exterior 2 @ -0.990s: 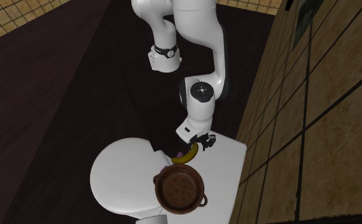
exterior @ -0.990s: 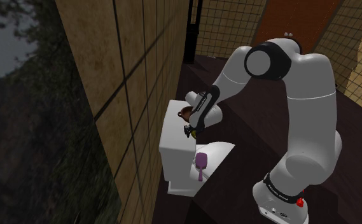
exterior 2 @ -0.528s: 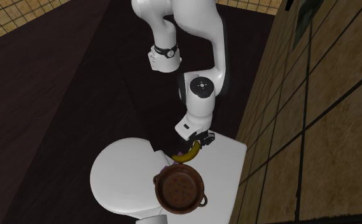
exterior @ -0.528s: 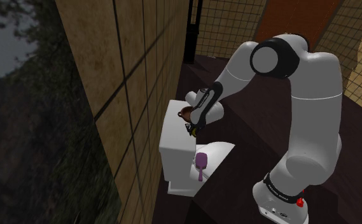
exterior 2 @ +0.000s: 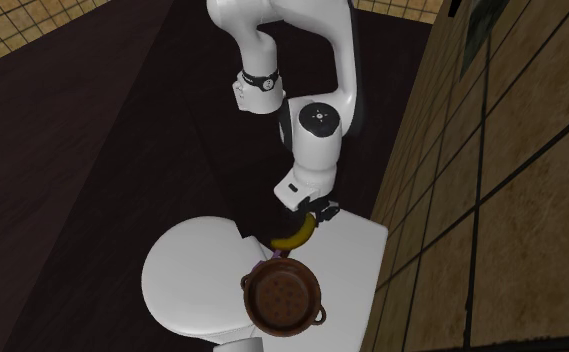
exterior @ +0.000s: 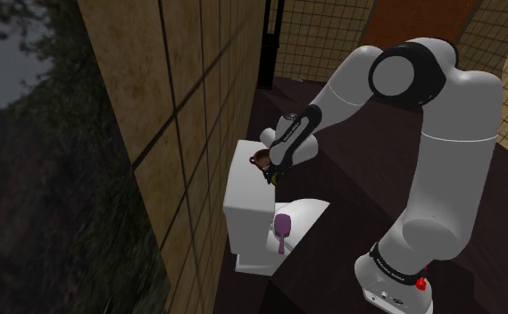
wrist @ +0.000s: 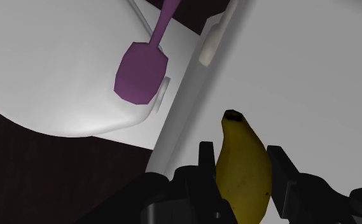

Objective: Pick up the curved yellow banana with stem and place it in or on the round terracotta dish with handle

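Note:
A yellow banana (wrist: 242, 167) with a dark tip sits clasped between my black fingers; the gripper (wrist: 242, 151) is shut on it. In the second exterior view the banana (exterior 2: 294, 238) hangs from the gripper (exterior 2: 317, 214) a little above the white toilet tank lid (exterior 2: 360, 252). It is just short of the round brown dish (exterior 2: 284, 298) with small handles, which rests on that lid. In the shoulder view the gripper (exterior: 268, 176) is beside the dish (exterior: 258, 160) on top of the tank.
A purple brush (wrist: 141, 70) lies on the closed white toilet lid (wrist: 46, 70), seen in the shoulder view as the brush (exterior: 283, 230). A tan tiled wall (exterior: 180, 98) stands right behind the tank (exterior: 245, 198). Dark floor surrounds the toilet.
The arm's elbow has swung upward, and the gripper has risen a little with the banana still clasped in it. The dish and the brush have not moved.

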